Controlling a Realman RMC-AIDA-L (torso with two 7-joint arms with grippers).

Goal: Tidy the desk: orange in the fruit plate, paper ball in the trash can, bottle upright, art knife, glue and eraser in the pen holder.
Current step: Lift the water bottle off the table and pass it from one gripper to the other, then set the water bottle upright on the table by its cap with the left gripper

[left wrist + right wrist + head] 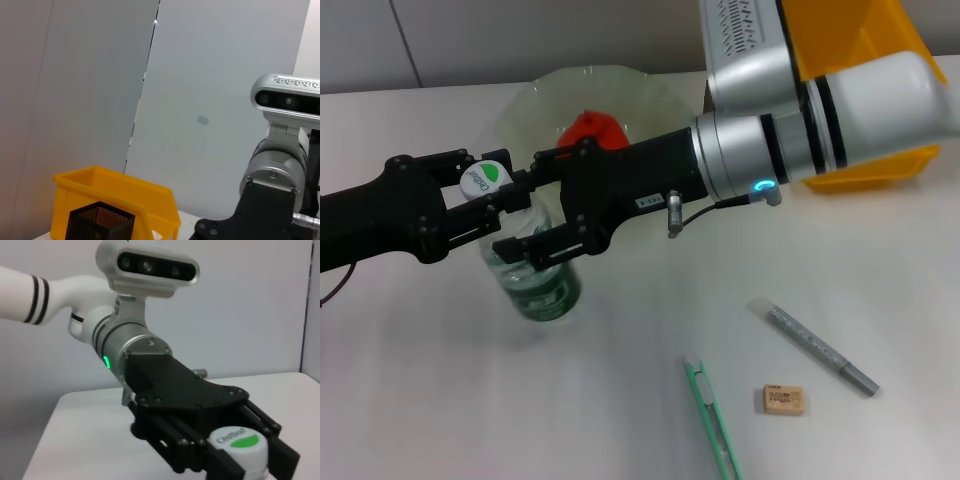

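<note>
On a white bench [620, 420], both arms meet at the bottle [535, 280], which stands upright near the middle-left, just in front of the fruit plate [535, 105]. Its long axis runs vertically: the base rests on the bench and the white-and-green cap [485, 178] points up toward the camera. The left gripper [495, 205] reaches in from the robot's left with its black fingers clamped at the cap and neck. The right gripper [542, 215] crosses in from the right, its fingers open around the bottle's body just below. Only the left gripper holds the bottle. The orange [592, 130] already sits inside the fruit plate, partly hidden behind the right arm. The yellow trash can [860, 60] stands at the far right, and the left wrist view shows the black mesh pen holder [100, 222] just beside it. Nearer the front right lie the eraser [782, 400], a grey stick [820, 348] that may be the glue, and a slim green tool [712, 420], probably the art knife, all still lying flat and waiting for the pen holder.
</note>
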